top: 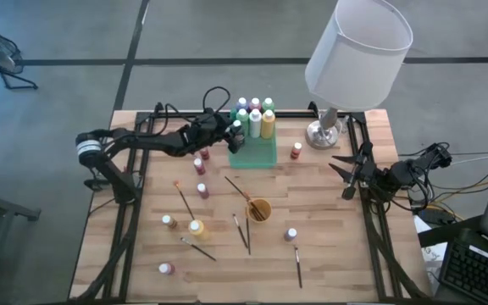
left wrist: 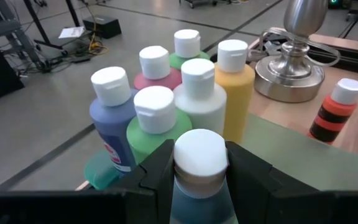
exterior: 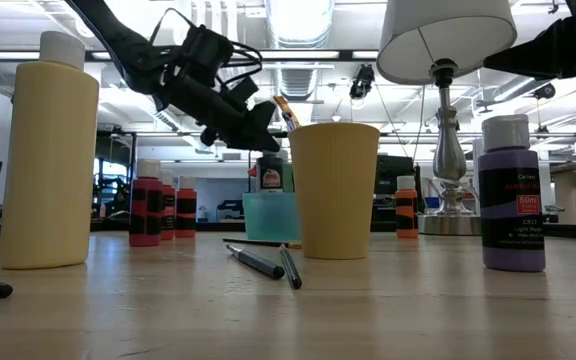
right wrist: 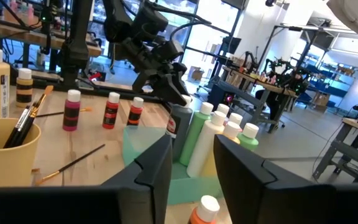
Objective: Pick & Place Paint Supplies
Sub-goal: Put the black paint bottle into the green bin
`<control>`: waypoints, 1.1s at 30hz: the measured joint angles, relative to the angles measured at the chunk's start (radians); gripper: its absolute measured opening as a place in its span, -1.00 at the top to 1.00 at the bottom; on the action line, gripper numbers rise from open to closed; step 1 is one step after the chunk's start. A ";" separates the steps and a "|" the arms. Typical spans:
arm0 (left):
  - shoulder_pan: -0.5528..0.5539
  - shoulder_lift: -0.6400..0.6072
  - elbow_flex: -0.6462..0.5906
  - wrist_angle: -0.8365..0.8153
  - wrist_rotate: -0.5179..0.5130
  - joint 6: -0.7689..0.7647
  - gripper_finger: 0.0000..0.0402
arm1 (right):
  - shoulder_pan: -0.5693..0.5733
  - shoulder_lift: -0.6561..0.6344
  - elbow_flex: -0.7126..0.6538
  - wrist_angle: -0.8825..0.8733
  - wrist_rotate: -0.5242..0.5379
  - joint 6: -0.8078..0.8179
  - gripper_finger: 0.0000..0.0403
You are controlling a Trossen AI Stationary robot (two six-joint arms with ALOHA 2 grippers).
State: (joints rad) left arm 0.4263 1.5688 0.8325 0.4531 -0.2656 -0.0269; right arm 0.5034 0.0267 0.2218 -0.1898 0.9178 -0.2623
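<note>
Overhead, the left arm reaches from the table's left edge toward the far middle, where its left gripper (top: 236, 129) sits at the near left corner of the green tray (top: 259, 156). Its wrist camera shows the two fingers (left wrist: 160, 171) clamped against the white cap of a dark teal bottle (left wrist: 199, 163), so that gripper is closed on the bottle. Just beyond it, six more bottles stand packed together in the tray: blue (left wrist: 114, 118), green (left wrist: 152, 127), white (left wrist: 199, 96), yellow (left wrist: 234, 87), pink (left wrist: 155, 68) and another green one (left wrist: 187, 48) at the far end.

Loose supplies lie across the table in front of the tray. Two small red bottles (top: 200, 161) stand near the left arm's forearm, a pink bottle (top: 202, 191) a little nearer, and a yellow bottle (top: 196, 227) with a small pale one (top: 168, 221) beside it nearer still. Several brushes (top: 244, 231) lie flat around the pale yellow cup (top: 258, 209), which holds brushes of its own. A purple bottle (top: 291, 234) stands to the cup's right, and an orange-red bottle (top: 296, 152) stands between the tray and the lamp (top: 325, 131).

At the right edge the right gripper (top: 346, 174) waits off the wooden top, its fingers (right wrist: 154, 165) parted with nothing between them.
</note>
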 joint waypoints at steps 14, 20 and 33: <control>0.005 0.075 0.054 0.019 0.024 0.044 0.39 | 0.000 0.000 0.000 0.000 0.000 0.000 0.25; 0.015 0.089 0.073 0.011 0.028 0.048 0.39 | 0.000 0.000 0.000 0.000 0.000 0.000 0.18; 0.025 0.085 0.064 0.027 0.022 -0.002 0.39 | 0.000 0.000 0.000 0.000 0.000 0.000 0.07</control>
State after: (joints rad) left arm 0.4510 1.6543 0.8964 0.4796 -0.2440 -0.0286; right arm 0.5034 0.0269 0.2221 -0.1898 0.9179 -0.2623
